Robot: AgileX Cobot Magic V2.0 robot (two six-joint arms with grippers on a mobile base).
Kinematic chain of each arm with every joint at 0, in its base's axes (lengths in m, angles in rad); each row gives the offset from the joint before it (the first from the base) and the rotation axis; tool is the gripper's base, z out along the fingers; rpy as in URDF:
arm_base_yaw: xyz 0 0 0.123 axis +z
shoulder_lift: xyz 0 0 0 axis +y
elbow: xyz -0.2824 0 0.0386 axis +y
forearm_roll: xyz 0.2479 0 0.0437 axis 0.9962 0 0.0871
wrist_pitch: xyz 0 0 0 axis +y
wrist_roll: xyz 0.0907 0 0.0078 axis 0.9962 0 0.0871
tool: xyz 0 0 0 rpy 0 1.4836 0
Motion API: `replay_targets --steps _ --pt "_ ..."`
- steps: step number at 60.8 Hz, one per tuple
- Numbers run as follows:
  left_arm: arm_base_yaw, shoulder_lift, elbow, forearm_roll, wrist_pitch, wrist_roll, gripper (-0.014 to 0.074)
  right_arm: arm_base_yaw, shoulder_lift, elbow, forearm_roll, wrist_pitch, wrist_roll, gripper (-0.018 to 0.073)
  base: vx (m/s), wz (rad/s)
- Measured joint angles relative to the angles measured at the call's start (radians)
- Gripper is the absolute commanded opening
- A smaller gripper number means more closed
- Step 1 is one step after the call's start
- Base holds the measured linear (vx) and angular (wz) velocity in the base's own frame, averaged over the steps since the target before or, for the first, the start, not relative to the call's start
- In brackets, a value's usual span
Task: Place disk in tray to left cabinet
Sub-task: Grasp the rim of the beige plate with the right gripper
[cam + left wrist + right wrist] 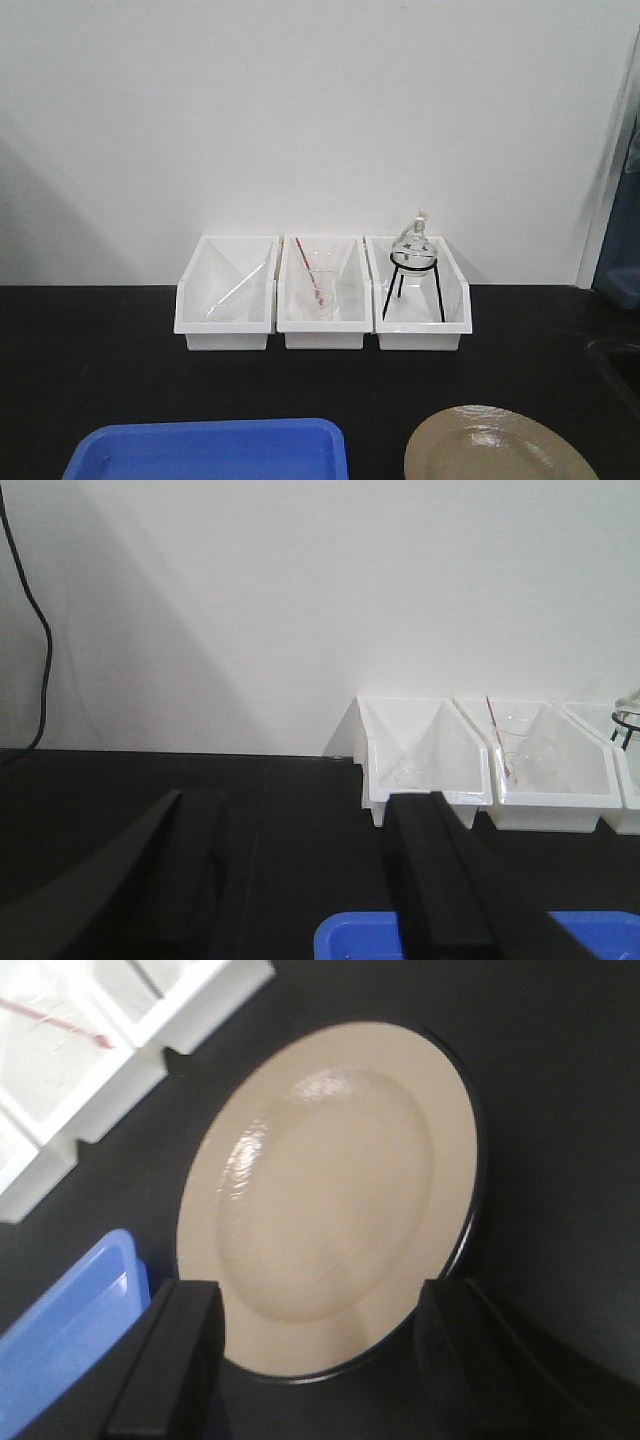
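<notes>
The tan disk (495, 448) with its thin black rim lies flat on the black table at the front right; it fills the right wrist view (330, 1195). The blue tray (210, 452) lies empty to its left, and its corner shows in the left wrist view (365, 940) and in the right wrist view (65, 1325). My right gripper (318, 1305) is open, hovering short of the disk's near edge with nothing between its fingers. My left gripper (305, 815) is open and empty high above the table, well back from the tray's far left corner. The cabinet is out of view.
Three white bins (322, 293) stand in a row against the white wall, holding glassware; the right one has a flask on a black wire stand (413, 262). A black cable (40, 640) hangs on the wall at far left. A blue cupboard edge (622, 250) stands at right.
</notes>
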Motion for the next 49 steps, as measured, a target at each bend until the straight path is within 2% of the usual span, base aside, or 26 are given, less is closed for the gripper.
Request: replay_targets --steps 8,21,49 --pt "0.0 0.0 0.0 0.0 0.0 0.0 0.0482 0.0 0.146 0.0 0.003 -0.091 0.068 0.0485 0.0 0.0" --pt "0.0 0.0 0.0 0.0 0.0 0.0 0.0482 0.0 0.332 0.0 0.008 -0.185 0.095 0.048 0.0 0.0" --pt "0.0 0.0 0.0 0.0 0.0 0.0 0.0482 0.0 0.554 -0.002 0.011 -0.434 0.213 0.0456 0.0 0.0"
